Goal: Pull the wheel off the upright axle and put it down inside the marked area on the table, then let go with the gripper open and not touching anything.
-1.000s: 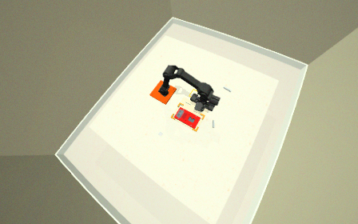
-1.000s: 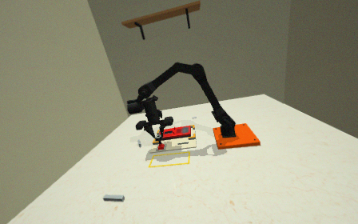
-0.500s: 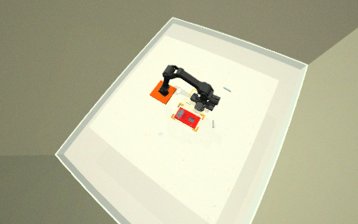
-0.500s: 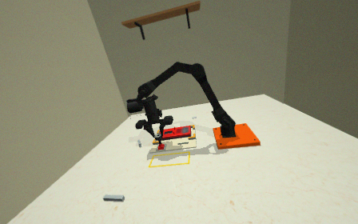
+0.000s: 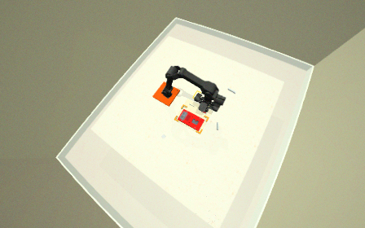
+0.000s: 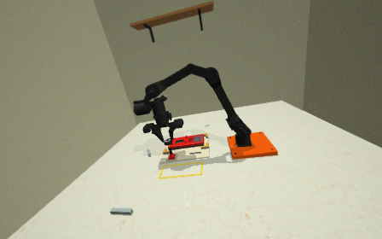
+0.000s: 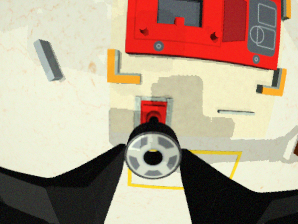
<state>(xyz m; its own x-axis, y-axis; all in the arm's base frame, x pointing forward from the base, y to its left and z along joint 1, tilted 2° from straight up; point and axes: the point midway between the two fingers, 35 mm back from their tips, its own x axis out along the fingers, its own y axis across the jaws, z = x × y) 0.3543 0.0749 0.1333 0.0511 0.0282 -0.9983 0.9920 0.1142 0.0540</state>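
Observation:
My gripper [image 7: 153, 152] [image 6: 167, 140] [image 5: 203, 107] is shut on the wheel [image 7: 153, 157], a small grey disc with a dark hub hole, seen end-on between the black fingers in the wrist view. It hangs just above the small red axle block [image 7: 153, 110] [image 6: 171, 156], which stands on the pale base plate [image 6: 188, 154]. The dark axle tip shows just past the wheel's rim. The marked area is a yellow outlined rectangle [image 6: 179, 177] [image 7: 222, 153] on the table right beside the base plate, partly under the fingers in the wrist view.
A red board [image 5: 191, 118] [image 6: 188, 141] [image 7: 200, 16] with orange corner brackets lies on the base plate. The arm's orange base [image 5: 164, 94] [image 6: 251, 146] stands behind. Small grey bars [image 6: 121, 211] [image 7: 48, 59] [image 5: 217, 125] lie loose on the table. A wooden shelf [image 6: 172, 17] hangs on the wall.

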